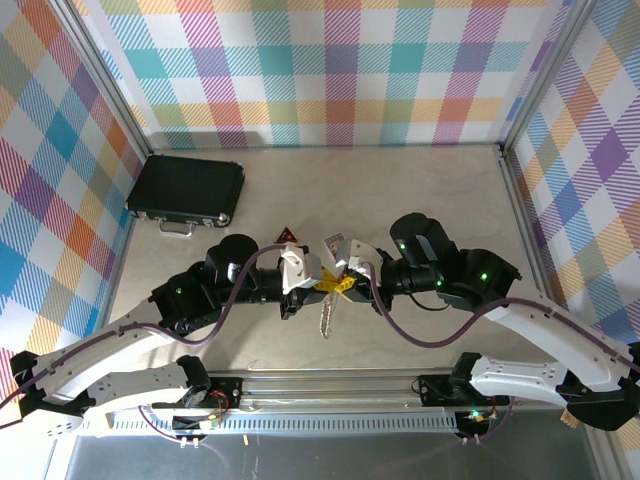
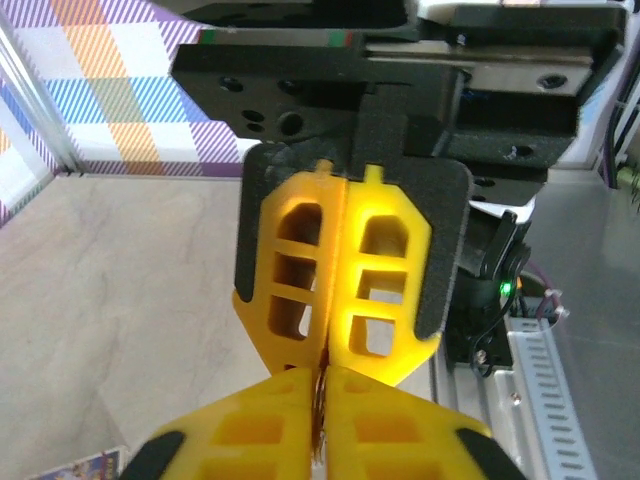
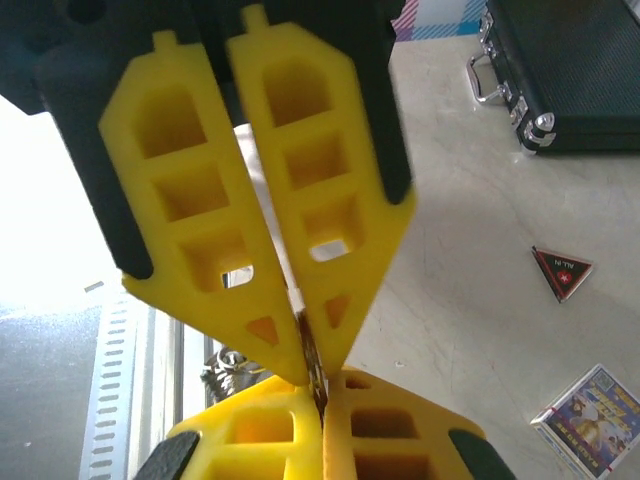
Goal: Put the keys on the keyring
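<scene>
Beige table point(image 1: 400, 200), left hand point(image 1: 322, 286), right hand point(image 1: 346, 282) tip-to-tip

Matt yellow moulded plastic on the fingers point(image 3: 190, 200), backed with dull black foam. Bright polished metal on the keyring point(image 1: 325, 316). Smooth, faintly veined pale table point(image 1: 420, 200). At 10 o'clock, grained black case point(image 1: 187, 188) with shiny metal handle point(image 1: 177, 228). Glossy printed card point(image 3: 590, 410).

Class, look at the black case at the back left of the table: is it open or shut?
Shut. The black case lies flat, lid down, with no gap along the edge by its handle.
</scene>
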You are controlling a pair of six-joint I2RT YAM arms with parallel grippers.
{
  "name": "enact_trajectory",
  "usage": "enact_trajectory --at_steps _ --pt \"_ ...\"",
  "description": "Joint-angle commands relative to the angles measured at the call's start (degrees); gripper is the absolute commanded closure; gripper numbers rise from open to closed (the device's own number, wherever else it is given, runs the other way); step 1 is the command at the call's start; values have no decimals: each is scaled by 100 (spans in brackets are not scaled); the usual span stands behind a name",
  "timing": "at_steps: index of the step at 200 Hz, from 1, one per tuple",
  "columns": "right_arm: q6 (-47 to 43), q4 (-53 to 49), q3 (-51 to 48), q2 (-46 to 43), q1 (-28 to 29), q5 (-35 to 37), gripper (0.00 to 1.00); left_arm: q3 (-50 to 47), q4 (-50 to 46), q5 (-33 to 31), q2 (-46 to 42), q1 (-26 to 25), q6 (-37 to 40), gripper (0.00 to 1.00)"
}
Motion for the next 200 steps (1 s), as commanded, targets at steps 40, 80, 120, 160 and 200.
enact_trajectory --at_steps 40,80,120,160,200 --pt "-71 208 236 -79 27 -403 100 17 337 -9 42 -51 -57 100" --pt "401 793 -143 -413 30 -214 92 -290 1145 336 -147 -51 -572 100" --pt "974 1531 -673 -945 32 -313 83 -490 1795 1018 -346 -51 -1006 100" --pt "1176 1661 -737 -1031 33 -663 68 -622 2319 1415 -396 -51 -1370 100" --pt "1266 1766 -792 -1158 33 -688 72 -747 2706 1554 -475 -51 -1633 100"
